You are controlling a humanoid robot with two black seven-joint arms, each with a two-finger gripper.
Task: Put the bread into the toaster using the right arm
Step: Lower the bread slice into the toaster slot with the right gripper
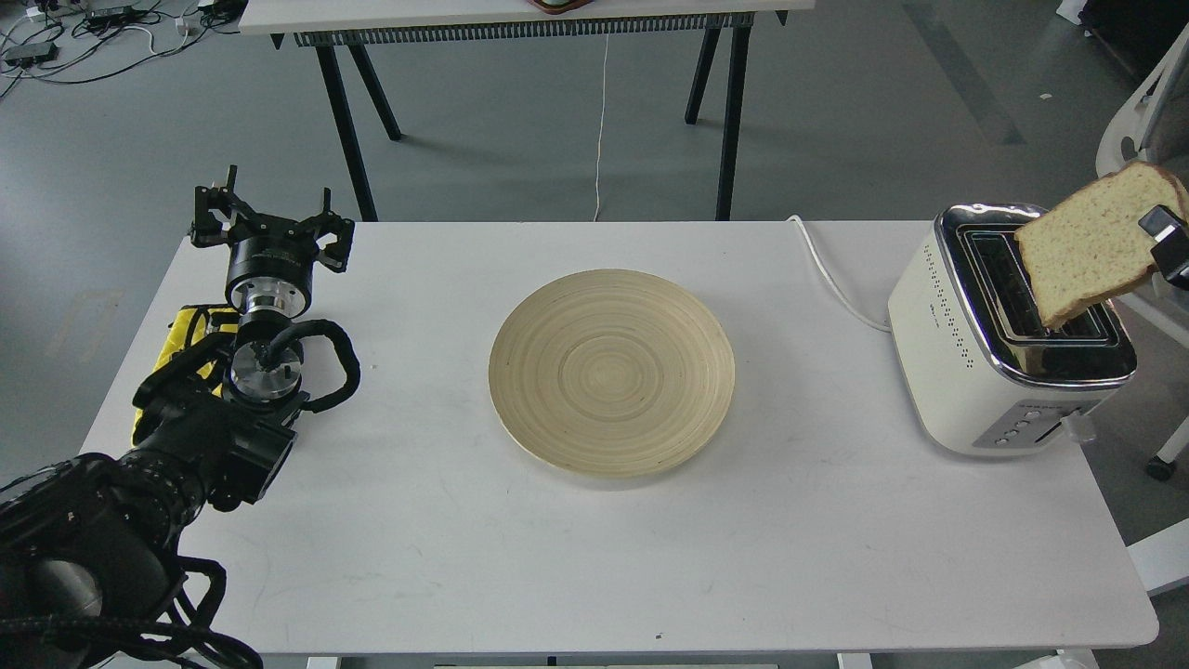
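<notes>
The bread, a pale tan speckled slice with a brown crust, hangs tilted over the toaster, its lower corner at the right-hand slot. The toaster is cream-white with a chrome top and two black slots, at the table's right end. My right gripper shows only as a black tip at the right edge, shut on the bread's right side. My left gripper rests at the table's far left, fingers spread open and empty.
A round bamboo plate lies bare in the middle of the white table. The toaster's white cord runs off the back edge. A yellow item lies by my left arm. A second table stands behind.
</notes>
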